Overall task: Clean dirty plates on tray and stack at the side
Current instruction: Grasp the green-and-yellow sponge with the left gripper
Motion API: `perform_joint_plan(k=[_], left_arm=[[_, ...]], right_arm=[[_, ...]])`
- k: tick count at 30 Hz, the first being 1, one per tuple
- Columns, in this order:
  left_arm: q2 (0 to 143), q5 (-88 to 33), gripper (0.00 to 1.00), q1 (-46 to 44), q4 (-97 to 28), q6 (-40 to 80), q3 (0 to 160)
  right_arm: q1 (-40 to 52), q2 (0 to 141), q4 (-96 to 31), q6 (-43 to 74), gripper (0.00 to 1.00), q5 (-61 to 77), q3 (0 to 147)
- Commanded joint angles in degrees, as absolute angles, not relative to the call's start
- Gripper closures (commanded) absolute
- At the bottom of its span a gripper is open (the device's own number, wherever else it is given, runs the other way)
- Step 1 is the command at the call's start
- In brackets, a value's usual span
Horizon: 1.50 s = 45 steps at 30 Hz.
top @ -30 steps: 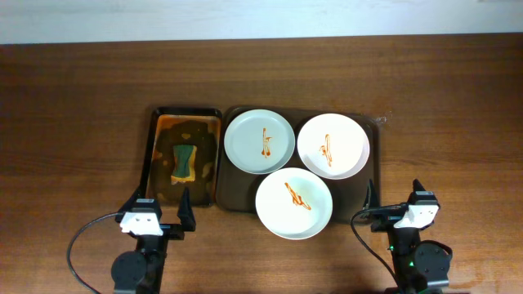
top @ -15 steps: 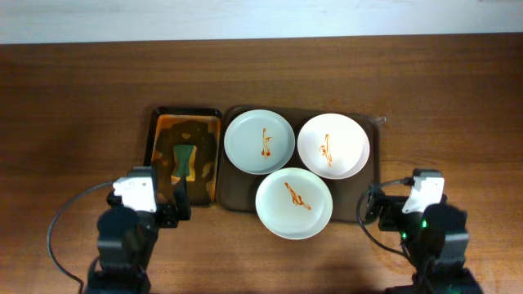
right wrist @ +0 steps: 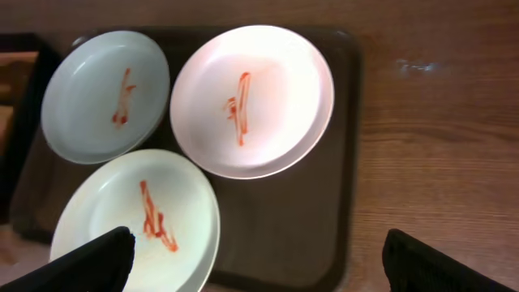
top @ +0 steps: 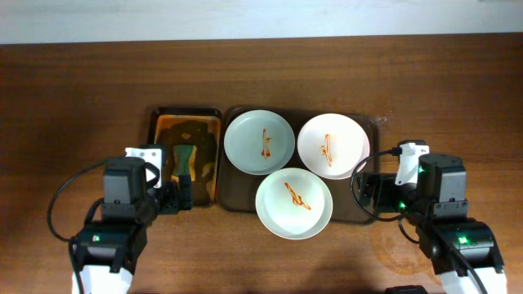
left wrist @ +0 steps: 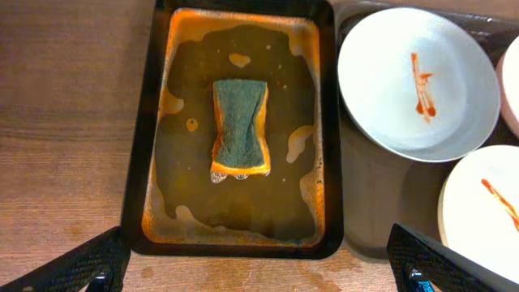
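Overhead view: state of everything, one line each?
far-left plate: sauce-streaked, on brown tray
far-right plate: sauce-streaked, same tray
near plate: sauce-streaked, same tray
sponge: lying flat in black tray
black tray: yellow-stained
left end effector: open, empty
right end effector: open, empty

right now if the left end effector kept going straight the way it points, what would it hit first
Most likely the sponge in the small black tray: the left end effector is open and aimed at it, nothing between. Depth is unclear, so it could land on the tray floor beside it.
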<state>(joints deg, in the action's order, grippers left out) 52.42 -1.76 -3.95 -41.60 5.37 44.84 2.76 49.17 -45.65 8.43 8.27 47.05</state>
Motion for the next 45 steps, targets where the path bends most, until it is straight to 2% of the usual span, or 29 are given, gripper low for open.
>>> perform_joint_plan(k=[1, 4, 8, 16, 17, 18, 22, 24, 27, 28, 31, 33, 36, 39, 40, 42, 44, 45], left_arm=[[54.54, -2.74, 0.00, -3.57, -41.65, 4.69, 45.98], [55.90, -5.32, 0.00, -3.57, -39.31, 4.67, 45.98], [59.22, -6.13, 0.14, -3.57, -35.70, 4.69, 47.31], [79.99, -0.03, 0.24, -3.62, -30.50, 4.69, 54.54], [83.40, -0.19, 0.30, -3.62, -29.26, 4.69, 54.54], [86.19, -0.58, 0.39, -3.64, -28.16, 4.69, 54.54], [92.42, -0.84, 0.45, -3.62, -26.11, 4.69, 54.54], [96.03, -0.84, 0.54, -3.64, -25.23, 4.69, 54.54], [98.74, -0.86, 0.57, -3.64, -24.49, 4.69, 54.54], [99.15, -0.86, 0.65, -3.64, -24.38, 4.69, 54.54], [99.44, -0.80, 0.77, -3.62, -24.36, 4.67, 54.52], [99.42, -0.86, 1.00, -3.64, -24.01, 4.69, 54.54], [98.89, -0.84, 1.00, -3.62, -24.27, 4.69, 54.85], [95.64, -1.30, 1.00, -3.64, -25.96, 4.69, 57.08], [94.17, -2.50, 1.00, -3.62, -26.65, 4.69, 57.91], [89.84, -6.44, 1.00, -3.64, -27.14, 4.71, 58.57], [88.05, -8.32, 1.00, -3.64, -27.97, 4.71, 58.57], [87.31, -9.15, 1.00, -3.64, -28.69, 4.71, 58.57]], right_arm=[[2.55, 49.23, -45.67, 8.64, 0.02, 10.76, 48.23], [2.55, 49.25, -45.67, 8.64, 0.01, 12.71, 48.23], [2.55, 50.24, -45.39, 8.64, 0.02, 12.69, 48.23], [2.55, 55.18, -45.47, 8.64, 0.01, 12.71, 48.23], [2.55, 55.44, -45.50, 8.64, 0.01, 12.71, 48.23], [2.55, 55.44, -45.47, 8.64, 0.01, 12.71, 48.23], [2.55, 55.44, -45.45, 8.64, 0.01, 12.71, 48.23], [2.55, 55.44, -45.45, 8.64, 0.01, 12.71, 48.23], [2.55, 55.44, -45.45, 8.64, 0.01, 12.69, 48.23], [2.55, 55.44, -45.43, 8.64, 0.01, 12.69, 48.23], [2.55, 55.44, -45.47, 8.64, 0.01, 12.71, 48.23], [2.55, 55.46, -45.50, 8.64, 0.01, 12.69, 48.23], [2.55, 55.88, -45.69, 8.64, 0.00, 12.71, 48.23], [2.55, 58.39, -46.57, 8.64, 0.12, 13.43, 48.21], [2.55, 59.66, -46.78, 8.64, 0.19, 14.63, 48.21], [2.57, 63.57, -46.28, 8.64, 0.41, 18.37, 48.21], [2.61, 65.91, -46.37, 8.64, 0.52, 20.75, 48.21], [2.61, 67.92, -46.52, 8.62, 0.53, 23.11, 48.18]])
